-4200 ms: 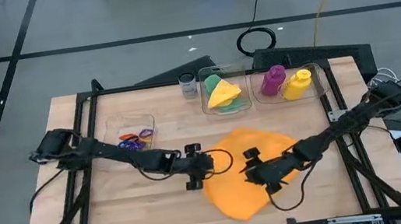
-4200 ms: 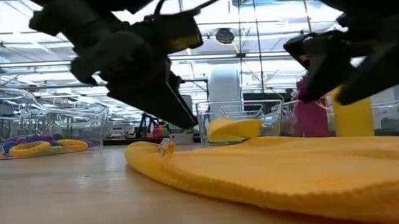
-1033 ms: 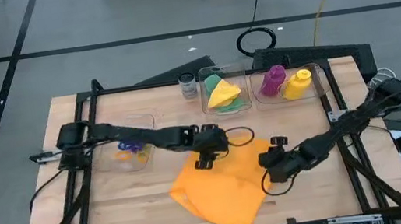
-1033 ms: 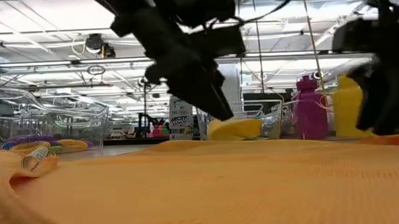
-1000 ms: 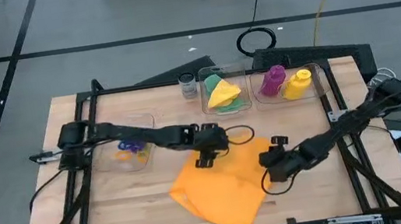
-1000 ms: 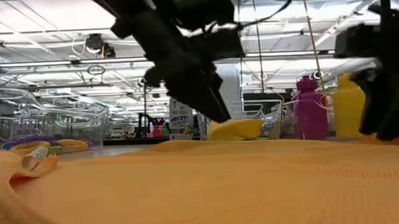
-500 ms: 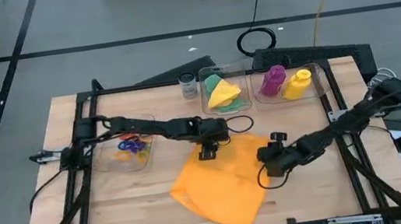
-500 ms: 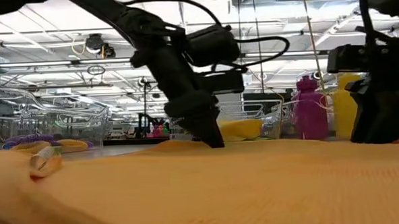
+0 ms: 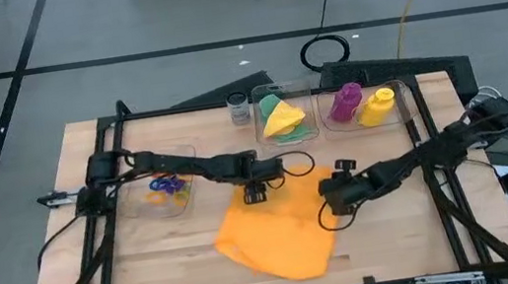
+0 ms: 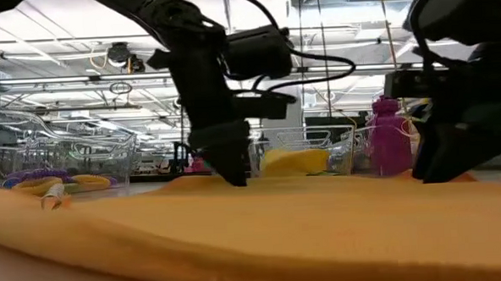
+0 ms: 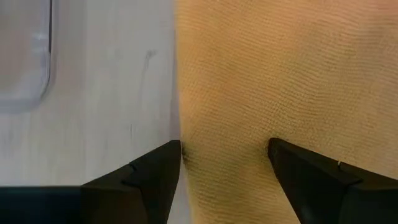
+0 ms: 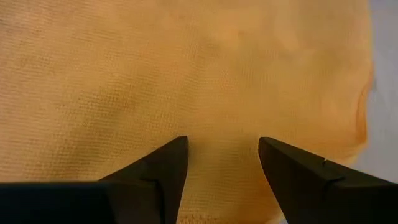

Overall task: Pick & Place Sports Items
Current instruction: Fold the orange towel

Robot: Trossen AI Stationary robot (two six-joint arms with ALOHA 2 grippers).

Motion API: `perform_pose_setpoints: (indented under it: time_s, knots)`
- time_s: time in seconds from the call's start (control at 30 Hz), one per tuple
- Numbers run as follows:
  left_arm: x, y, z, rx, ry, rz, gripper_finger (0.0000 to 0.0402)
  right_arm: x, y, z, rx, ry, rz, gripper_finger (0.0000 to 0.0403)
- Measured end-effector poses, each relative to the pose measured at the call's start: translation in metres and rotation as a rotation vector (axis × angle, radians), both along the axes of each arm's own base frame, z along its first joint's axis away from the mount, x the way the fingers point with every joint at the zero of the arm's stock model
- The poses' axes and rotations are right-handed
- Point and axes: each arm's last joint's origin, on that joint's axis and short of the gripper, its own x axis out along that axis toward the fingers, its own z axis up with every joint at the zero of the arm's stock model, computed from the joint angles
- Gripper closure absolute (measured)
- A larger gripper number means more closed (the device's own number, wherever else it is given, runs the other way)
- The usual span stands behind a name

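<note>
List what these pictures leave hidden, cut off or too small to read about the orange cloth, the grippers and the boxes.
- Orange cloth: the low view cuts off its near edge, and its underside is hidden in every view.
- Left gripper and right gripper: both wrist views cut off the finger bases.
- Elastic rings: too small in the high view to count.
- Small glass jar: contents too small in the high view.
</note>
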Motion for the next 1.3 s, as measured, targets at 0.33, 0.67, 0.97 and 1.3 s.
perform_pose_setpoints:
  time_s: [0.33, 0.67, 0.97, 1.3]
  knots:
    - [-0.006, -0.014, 0.000, 0.016, 0.050, 0.032, 0.0190, 0.006, -0.013, 0.001, -0.036, 0.010, 0.041, 0.0248]
    - [-0.009, -0.017, 0.007, 0.032, 0.055, -0.010, 0.0190, 0.007, -0.013, 0.020, -0.028, -0.100, 0.082, 0.0248]
    - [-0.016, -0.015, 0.038, 0.077, -0.017, -0.018, 0.0190, 0.004, -0.017, 0.038, -0.084, -0.185, 0.050, 0.0248]
    - [-0.018, -0.014, 0.061, 0.103, -0.082, -0.051, 0.0190, 0.006, -0.018, 0.039, -0.099, -0.201, 0.055, 0.0248]
